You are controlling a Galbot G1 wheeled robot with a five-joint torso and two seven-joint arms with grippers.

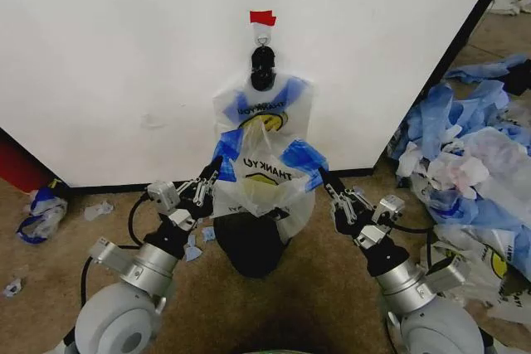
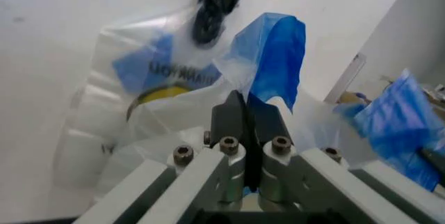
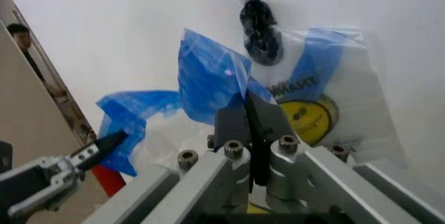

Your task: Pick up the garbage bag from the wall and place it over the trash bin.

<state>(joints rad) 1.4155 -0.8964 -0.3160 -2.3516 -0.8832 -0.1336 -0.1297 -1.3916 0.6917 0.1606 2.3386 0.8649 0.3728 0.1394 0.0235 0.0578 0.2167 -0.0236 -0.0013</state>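
Thin see-through white plastic is what both arms have got hold of right now: the garbage bag (image 1: 264, 173), the shopping kind with a yellow smiley face, "THANK YOU" lettering and blue handles, is stretched open between the two grippers just in front of the big plain white wall panel (image 1: 124, 64). Left gripper (image 1: 211, 173) has its black fingers pinched tight on the bag's blue handle on its side, and in its wrist camera you can see the blue plastic sticking up right out of the closed fingertips (image 2: 240, 110). Right gripper (image 1: 325, 178) is doing the same on the other blue handle, fingers clamped together on it with no gap. Straight below the held bag sits the small round black wire-mesh trash bin (image 1: 249, 244) on the brown floor, and the bag's bottom hangs down over the bin's top, though I can't tell if it's actually around the rim. Behind it, a second bag of the same print (image 1: 264, 105) hangs flat against the wall from a black clip (image 1: 263, 68), which dangles under a piece of red tape (image 1: 263, 17). Off on the robot's right there's a messy heap of blue and white plastic sheets (image 1: 469, 147) on the floor.
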